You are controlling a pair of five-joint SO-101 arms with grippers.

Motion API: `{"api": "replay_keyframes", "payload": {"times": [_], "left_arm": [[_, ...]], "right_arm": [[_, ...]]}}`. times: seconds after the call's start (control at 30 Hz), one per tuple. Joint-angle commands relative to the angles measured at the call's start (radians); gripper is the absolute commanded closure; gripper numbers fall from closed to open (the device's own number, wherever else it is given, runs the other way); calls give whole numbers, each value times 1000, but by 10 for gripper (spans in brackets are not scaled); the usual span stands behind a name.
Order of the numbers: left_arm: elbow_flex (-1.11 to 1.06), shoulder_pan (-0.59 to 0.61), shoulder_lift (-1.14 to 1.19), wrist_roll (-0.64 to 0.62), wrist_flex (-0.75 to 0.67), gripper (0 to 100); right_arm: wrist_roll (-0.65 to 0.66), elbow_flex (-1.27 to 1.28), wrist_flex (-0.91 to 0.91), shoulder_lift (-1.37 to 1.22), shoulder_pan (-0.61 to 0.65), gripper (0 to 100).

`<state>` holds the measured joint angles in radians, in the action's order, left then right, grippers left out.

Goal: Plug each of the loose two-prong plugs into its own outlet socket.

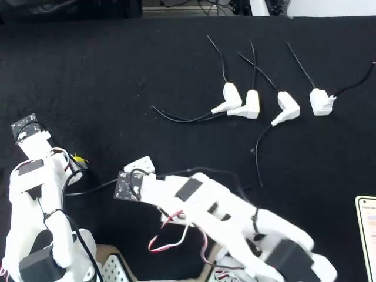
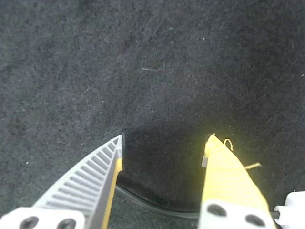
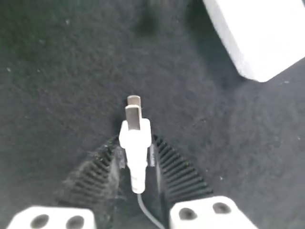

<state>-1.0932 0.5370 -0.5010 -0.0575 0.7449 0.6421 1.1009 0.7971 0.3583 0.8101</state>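
The right gripper [image 3: 135,143] is clamped shut on a white two-prong plug [image 3: 135,131]. Its black ribbed fingers [image 3: 176,167] press the plug body from both sides. The two metal prongs project past the fingertips, and the thin lead runs back between the fingers. A white rectangular block [image 3: 252,33], probably a socket body, lies near the prongs but apart from them. No slots are visible.

In the high view this gripper sits at 7 o'clock, close to table centre. The left gripper [image 2: 165,140] sits farther out near 9 o'clock. Its grey and yellow fingers are spread wide and hold nothing, and a black cable [image 2: 147,202] crosses beneath them.

Step in hand, as judged: plug acquired, insertion not begun. The next move calls for finding the slotted face of a socket, aligning both prongs square to it, then pushing straight in.

The surface is a black felt-like cloth [image 1: 88,76]. Four white moulded pieces [image 1: 286,107] with thin black leads lie at 2 o'clock, and a white card [image 1: 367,235] lies at 4 o'clock. Dark equipment and cables border the far edge at 12 o'clock.
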Motion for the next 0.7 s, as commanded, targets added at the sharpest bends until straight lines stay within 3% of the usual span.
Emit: {"api": "replay_keyframes", "payload": {"times": [0.0,0.17,0.47,0.67], "left_arm": [[48,4,-6,-12,-9,726],[48,4,-6,-12,-9,726],[48,4,-6,-12,-9,726],[51,-33,-25,-6,32,727]], "right_arm": [[-2,-94,66,-44,-60,903],[5,-105,81,-8,-107,986],[2,-110,83,73,-129,988],[-72,-159,198,334,-77,988]]}}
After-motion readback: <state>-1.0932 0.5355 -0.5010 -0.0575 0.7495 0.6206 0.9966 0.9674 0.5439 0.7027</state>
